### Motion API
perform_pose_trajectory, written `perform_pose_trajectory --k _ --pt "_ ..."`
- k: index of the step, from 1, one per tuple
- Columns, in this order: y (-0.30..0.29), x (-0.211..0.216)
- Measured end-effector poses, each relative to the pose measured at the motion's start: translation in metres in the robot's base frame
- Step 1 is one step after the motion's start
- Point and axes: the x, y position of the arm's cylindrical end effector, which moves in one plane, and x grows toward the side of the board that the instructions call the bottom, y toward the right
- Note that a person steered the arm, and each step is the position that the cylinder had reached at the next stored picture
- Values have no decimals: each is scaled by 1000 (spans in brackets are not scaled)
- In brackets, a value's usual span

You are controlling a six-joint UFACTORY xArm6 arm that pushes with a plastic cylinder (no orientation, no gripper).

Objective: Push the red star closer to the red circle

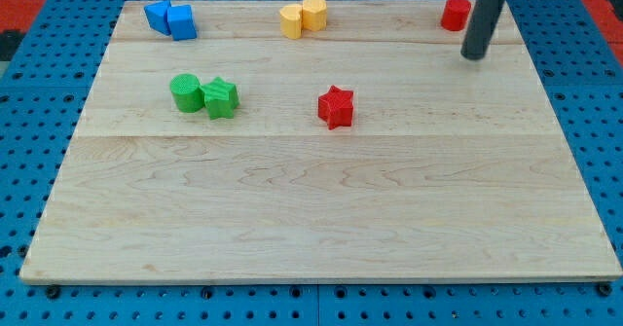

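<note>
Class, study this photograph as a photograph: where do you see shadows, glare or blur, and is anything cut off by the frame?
Camera view: light is even, blocks such as the red star casting only faint, short shadows; the wooden board shows soft sheen, no harsh glare; focus is slightly soft throughout; the rod is cropped by the view's top, my tip visible, just right of the red circle.
</note>
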Motion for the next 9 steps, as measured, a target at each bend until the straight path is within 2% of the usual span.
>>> perform_pose_trajectory --k 1,2,3,4,5,6,7,8,9 --pt "-1 71" --pt "-39 130" --pt "-108 123" --pt "-156 81" --pt "-227 53" --pt "-249 55" --pt "-264 92" --pt "-309 87" --pt "-309 45"
